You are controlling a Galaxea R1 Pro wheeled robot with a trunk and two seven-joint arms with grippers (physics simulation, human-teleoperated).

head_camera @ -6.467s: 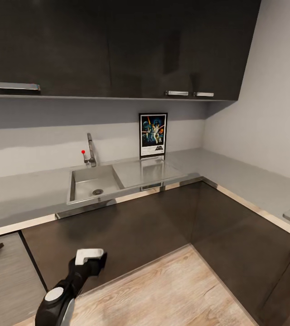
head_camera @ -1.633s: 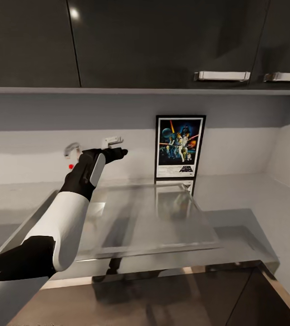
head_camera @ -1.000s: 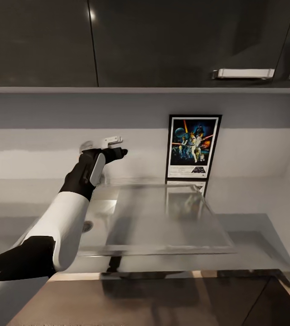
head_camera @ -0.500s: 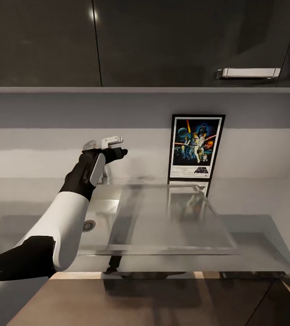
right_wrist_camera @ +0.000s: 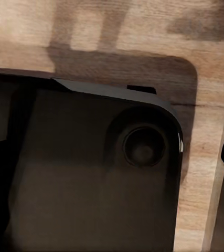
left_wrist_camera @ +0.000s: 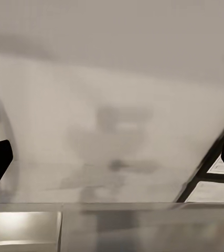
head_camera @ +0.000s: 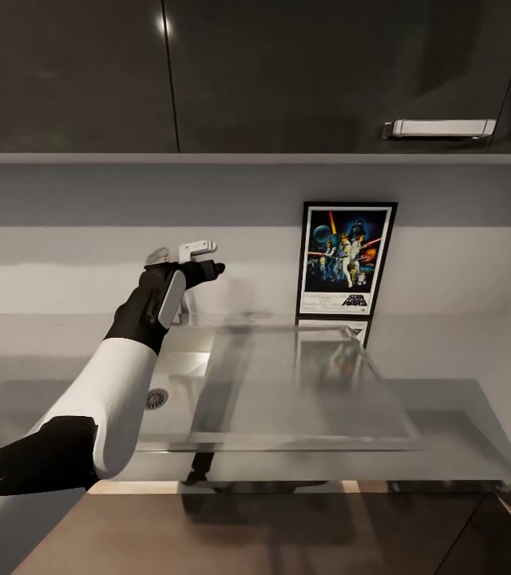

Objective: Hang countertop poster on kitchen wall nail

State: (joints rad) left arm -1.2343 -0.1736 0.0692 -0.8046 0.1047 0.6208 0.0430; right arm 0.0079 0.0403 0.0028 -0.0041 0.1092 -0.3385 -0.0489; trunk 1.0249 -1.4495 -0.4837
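At centre right of the head view, the poster (head_camera: pixel 346 259) stands upright against the back wall on the countertop (head_camera: pixel 447 351), with bare worktop and wall open on both of its sides. The upper cabinets (head_camera: pixel 287 76) overhang close above its top edge. At centre left, the left gripper (head_camera: pixel 207 259) hangs before the tap (head_camera: pixel 160 257), well apart from the poster.

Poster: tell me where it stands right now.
In the head view the poster stands upright against the back wall on the countertop, right of the left gripper.
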